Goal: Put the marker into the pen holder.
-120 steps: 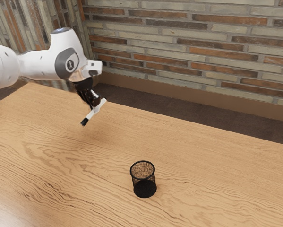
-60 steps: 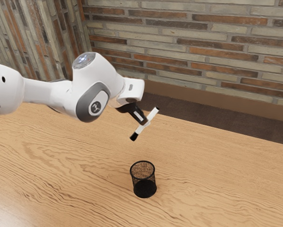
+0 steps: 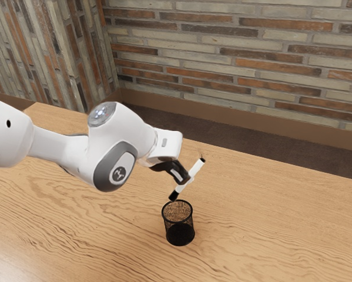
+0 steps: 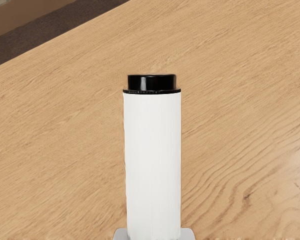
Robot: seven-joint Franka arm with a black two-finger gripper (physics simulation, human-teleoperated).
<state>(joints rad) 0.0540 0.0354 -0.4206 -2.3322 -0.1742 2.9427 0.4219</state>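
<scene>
We are clamping the white marker (image 3: 195, 169) between our hand's (image 3: 187, 178) fingers, holding it tilted above the mesh pen holder (image 3: 188, 225).

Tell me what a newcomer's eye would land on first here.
Probably the big white arm, reaching in from the exterior view's left. Next, the white marker, tilted in the gripper, its lower black end appearing just above the black mesh pen holder, upright on the table.
</scene>
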